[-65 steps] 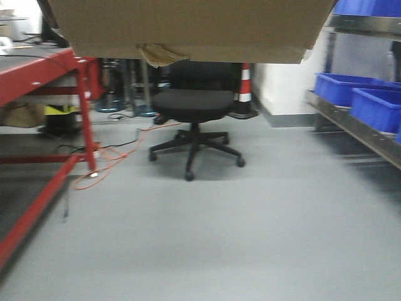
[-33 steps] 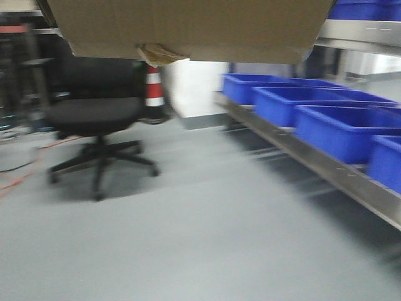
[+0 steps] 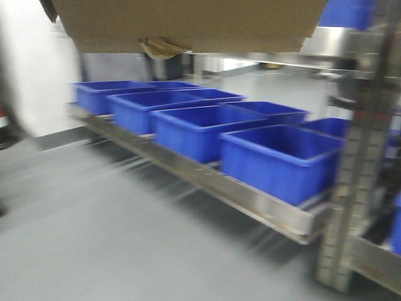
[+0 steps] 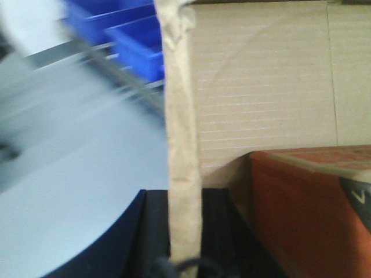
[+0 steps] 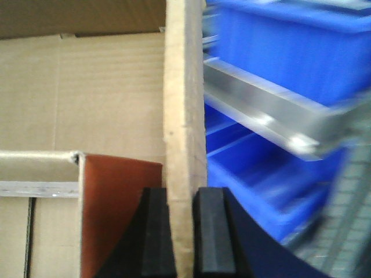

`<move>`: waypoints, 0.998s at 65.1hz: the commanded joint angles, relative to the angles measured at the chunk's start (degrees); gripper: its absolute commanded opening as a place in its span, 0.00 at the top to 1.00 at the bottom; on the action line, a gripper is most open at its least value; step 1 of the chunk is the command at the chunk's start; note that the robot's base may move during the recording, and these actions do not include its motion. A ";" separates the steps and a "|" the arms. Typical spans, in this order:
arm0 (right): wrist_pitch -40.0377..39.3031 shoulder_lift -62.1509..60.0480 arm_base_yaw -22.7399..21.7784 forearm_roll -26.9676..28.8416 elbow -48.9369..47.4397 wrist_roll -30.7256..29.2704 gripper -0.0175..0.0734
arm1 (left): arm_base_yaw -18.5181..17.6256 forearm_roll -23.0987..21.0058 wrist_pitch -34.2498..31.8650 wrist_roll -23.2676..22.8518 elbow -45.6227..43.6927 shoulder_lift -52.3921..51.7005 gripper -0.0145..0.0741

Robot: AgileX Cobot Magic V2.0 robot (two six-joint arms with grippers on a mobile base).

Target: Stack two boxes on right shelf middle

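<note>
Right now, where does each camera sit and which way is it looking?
Front view: at the robot's front, under the held cardboard box, facing blue bins on the steel shelf; no arm shows.
Left wrist: on that arm, facing the left gripper pinching a box wall.
Right wrist: on that arm, facing the right gripper pinching a box wall.
Shared: both wrist views see box and bins.

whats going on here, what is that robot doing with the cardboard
The robot is holding a cardboard box up with both arms. The left gripper and the right gripper are each clamped on one of its walls. In front stands a steel shelf whose lower level is filled with blue bins. The box is in the air, not yet on any shelf level.
</note>
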 commanded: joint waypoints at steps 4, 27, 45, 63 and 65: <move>-6.10 -0.61 -0.50 -1.13 -0.79 0.24 0.97 | 0.36 0.92 -1.83 0.00 -0.65 -0.75 0.96; -6.47 -0.61 -0.50 -1.13 -0.79 0.24 0.97 | 0.36 1.13 -1.93 0.00 -0.65 -0.75 0.96; -6.97 -0.61 -0.50 -1.13 -0.79 0.24 0.97 | 0.36 1.68 -1.93 0.00 -0.65 -0.75 0.96; -6.97 -0.61 -0.50 -1.13 -0.79 0.24 0.97 | 0.36 1.80 -1.93 0.00 -0.65 -0.75 0.96; -6.97 -0.61 -0.50 -1.13 -0.79 0.24 0.97 | 0.36 1.80 -1.93 0.00 -0.65 -0.75 0.96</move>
